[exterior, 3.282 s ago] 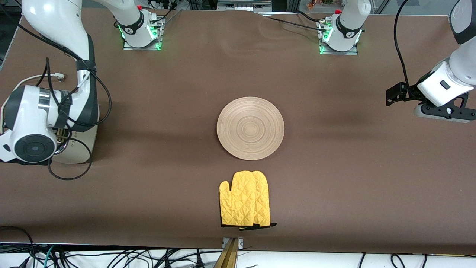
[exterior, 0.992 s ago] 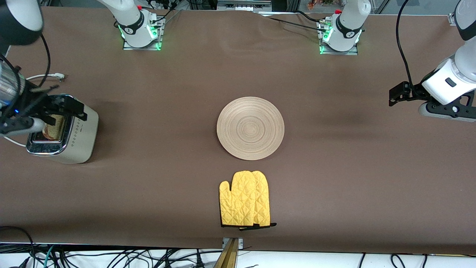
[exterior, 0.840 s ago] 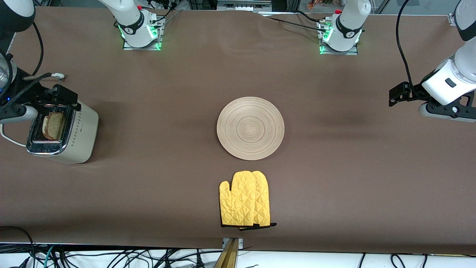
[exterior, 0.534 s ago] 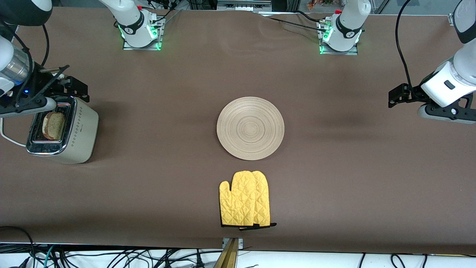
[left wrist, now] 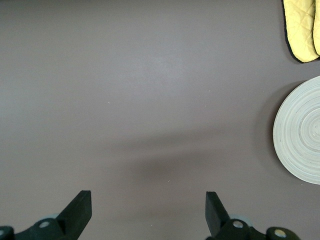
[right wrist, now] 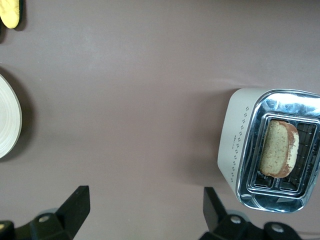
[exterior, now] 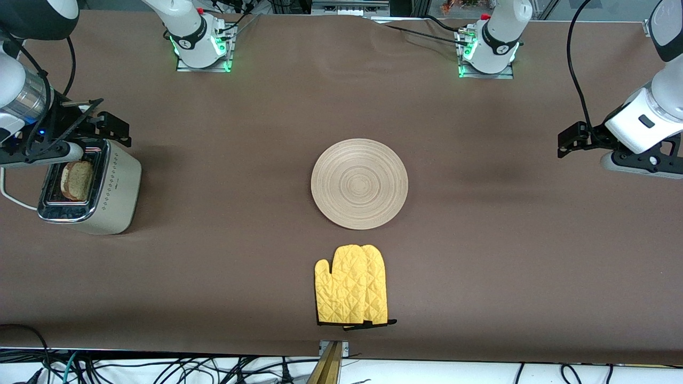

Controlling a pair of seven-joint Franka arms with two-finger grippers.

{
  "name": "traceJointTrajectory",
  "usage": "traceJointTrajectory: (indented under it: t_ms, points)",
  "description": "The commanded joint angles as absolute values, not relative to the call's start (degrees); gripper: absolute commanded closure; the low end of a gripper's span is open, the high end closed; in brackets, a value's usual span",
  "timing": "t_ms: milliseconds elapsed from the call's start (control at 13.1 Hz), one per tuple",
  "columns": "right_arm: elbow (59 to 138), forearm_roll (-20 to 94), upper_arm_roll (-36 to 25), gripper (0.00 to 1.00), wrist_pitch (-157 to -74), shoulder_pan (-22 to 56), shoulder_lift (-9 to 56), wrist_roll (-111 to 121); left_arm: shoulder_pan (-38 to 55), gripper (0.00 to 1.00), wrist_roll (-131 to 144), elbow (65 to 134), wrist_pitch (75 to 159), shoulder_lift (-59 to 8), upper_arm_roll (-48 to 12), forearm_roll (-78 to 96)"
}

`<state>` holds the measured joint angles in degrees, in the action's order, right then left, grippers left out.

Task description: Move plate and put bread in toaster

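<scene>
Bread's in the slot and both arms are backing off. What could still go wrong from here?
The bread leans tilted in the toaster slot and sticks up, so it may jam if pushed down. The open right gripper hangs high over the table, clear of the toaster; a low move could knock it. The open left gripper waits over bare cloth.
</scene>
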<state>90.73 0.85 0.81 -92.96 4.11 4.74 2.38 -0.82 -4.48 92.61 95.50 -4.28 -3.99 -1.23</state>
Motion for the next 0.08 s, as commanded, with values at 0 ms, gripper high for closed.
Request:
traceJointTrajectory:
  t_ms: [0]
  points:
    - [90.44,0.26,1.93,0.00,-92.64,3.16,4.48,1.67,-0.88,0.00,-5.36,90.88,94.83,-4.92,-4.04,-0.53]
